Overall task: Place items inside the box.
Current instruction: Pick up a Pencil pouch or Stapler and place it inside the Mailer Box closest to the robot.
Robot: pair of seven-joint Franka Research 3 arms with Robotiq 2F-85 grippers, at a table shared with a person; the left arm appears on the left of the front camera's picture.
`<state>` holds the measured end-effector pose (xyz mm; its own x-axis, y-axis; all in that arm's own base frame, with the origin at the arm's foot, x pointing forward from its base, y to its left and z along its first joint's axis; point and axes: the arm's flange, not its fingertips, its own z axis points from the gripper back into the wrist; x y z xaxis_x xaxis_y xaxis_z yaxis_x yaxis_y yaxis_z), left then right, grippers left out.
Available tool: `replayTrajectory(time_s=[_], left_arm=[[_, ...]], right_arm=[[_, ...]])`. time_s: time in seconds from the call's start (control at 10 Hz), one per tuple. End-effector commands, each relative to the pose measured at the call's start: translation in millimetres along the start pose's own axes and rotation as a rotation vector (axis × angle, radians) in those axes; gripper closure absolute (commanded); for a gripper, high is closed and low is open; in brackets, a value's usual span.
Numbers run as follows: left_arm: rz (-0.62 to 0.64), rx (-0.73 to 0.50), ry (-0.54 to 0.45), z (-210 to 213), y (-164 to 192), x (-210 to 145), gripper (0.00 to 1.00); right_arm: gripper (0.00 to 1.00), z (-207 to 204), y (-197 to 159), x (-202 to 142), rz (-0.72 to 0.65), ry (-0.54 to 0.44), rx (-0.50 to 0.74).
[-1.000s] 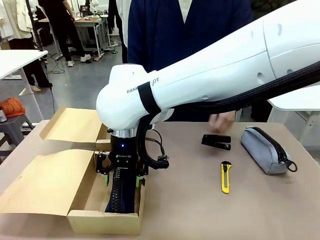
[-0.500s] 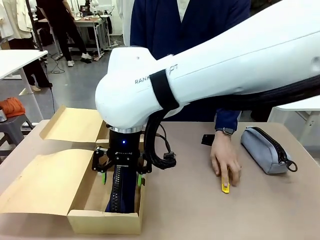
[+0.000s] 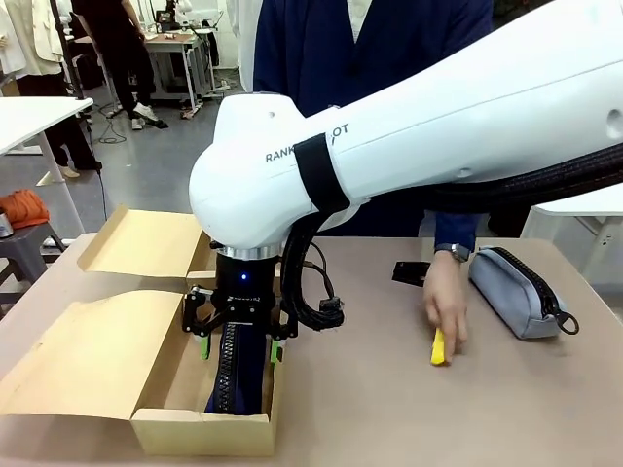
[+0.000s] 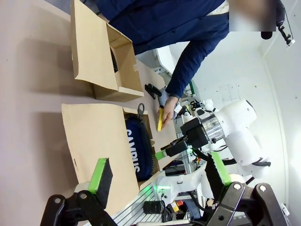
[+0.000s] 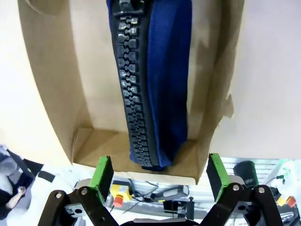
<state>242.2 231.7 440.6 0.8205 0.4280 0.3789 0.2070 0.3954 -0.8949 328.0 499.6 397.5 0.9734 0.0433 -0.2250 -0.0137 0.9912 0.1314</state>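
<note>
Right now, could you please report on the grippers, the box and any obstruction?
Right gripper open above the box; left gripper open, farther off. Navy pouch lies inside. Person's hand on the knife, clear of the box.

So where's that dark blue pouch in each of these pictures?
Front view: pouch lower left, inside the box.
Left wrist view: pouch mid-picture, white lettering showing.
Right wrist view: pouch top centre, zip facing the camera.
Shared landmark: the brown cardboard box around it.

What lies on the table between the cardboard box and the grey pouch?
Front view: the yellow utility knife under the person's hand, with the black stapler behind it.
</note>
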Motion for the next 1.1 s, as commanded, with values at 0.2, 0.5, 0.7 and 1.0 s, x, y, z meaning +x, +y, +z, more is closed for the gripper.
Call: replayTrajectory(time_s=[0.2,0.5,0.7,1.0], left_arm=[[-0.018,-0.020,-0.012,-0.9,-0.9,0.1,0.00],[-0.018,-0.020,-0.012,-0.9,-0.9,0.1,0.00],[-0.018,-0.020,-0.012,-0.9,-0.9,0.1,0.00],[-0.018,-0.020,-0.012,-0.9,-0.9,0.1,0.00]], right_arm=[[0.00,1.2,-5.1,2.7,-0.021,0.010,0.018],[0.00,10.6,-21.0,11.9,0.053,0.058,0.036],[0.00,53.9,-101.3,17.4,0.056,0.108,0.202],[0.00,92.9,-262.2,-10.3,-0.130,-0.012,0.700]])
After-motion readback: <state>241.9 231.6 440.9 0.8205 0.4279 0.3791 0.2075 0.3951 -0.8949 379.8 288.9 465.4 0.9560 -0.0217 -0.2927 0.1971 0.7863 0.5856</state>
